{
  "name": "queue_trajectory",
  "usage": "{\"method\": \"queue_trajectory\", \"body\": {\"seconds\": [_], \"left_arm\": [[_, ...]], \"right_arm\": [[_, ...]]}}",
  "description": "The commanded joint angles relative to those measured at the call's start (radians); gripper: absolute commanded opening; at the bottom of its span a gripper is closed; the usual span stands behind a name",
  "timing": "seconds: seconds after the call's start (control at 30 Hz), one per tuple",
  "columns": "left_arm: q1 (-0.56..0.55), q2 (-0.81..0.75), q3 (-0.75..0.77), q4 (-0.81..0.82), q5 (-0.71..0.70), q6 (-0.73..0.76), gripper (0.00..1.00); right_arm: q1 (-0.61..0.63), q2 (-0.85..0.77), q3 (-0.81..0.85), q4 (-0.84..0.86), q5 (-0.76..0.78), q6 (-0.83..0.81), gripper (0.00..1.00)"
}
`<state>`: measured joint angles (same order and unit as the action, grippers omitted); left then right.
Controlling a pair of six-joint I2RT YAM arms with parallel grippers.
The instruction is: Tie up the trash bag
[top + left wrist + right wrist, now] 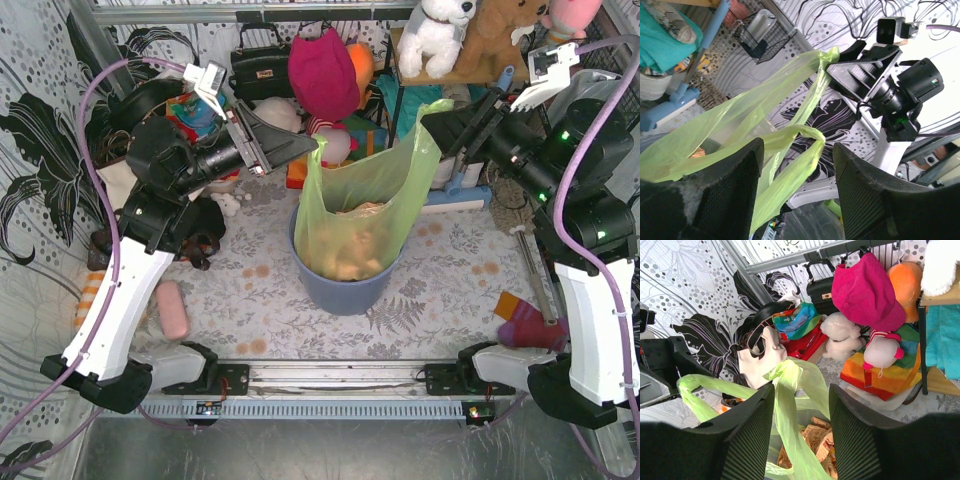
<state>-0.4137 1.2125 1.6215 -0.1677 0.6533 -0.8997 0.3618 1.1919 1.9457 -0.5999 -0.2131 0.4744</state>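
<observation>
The light-green trash bag (350, 215) stands in a round blue-grey bin (345, 290), with crumpled tan paper (815, 435) inside. Its two handles are pulled up, one to each side. My left gripper (305, 146) is open at the left handle (318, 152). In the left wrist view that handle loop (805, 132) hangs between the spread fingers of the left gripper (797, 150), untouched by the pads. My right gripper (440, 118) is open at the right handle (433, 108). In the right wrist view that strip (787, 372) runs between the fingers of the right gripper (801, 390).
Behind the bin lie a magenta hat (322, 70), a black handbag (258, 65), plush toys (435, 35) on a shelf and a rainbow cloth (880, 372). A pink object (172, 310) lies at left. A red and purple cloth (525, 325) lies at right.
</observation>
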Motion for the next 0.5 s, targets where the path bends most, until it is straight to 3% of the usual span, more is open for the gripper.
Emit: {"method": "queue_trajectory", "body": {"seconds": [0.0, 0.47], "left_arm": [[-0.004, 0.007, 0.053, -0.065, -0.049, 0.066, 0.66], [-0.058, 0.051, 0.083, -0.010, 0.134, 0.026, 0.68]], "right_arm": [[0.005, -0.006, -0.002, 0.058, 0.005, -0.013, 0.46], [0.005, -0.003, -0.010, 0.063, -0.016, -0.006, 0.44]]}}
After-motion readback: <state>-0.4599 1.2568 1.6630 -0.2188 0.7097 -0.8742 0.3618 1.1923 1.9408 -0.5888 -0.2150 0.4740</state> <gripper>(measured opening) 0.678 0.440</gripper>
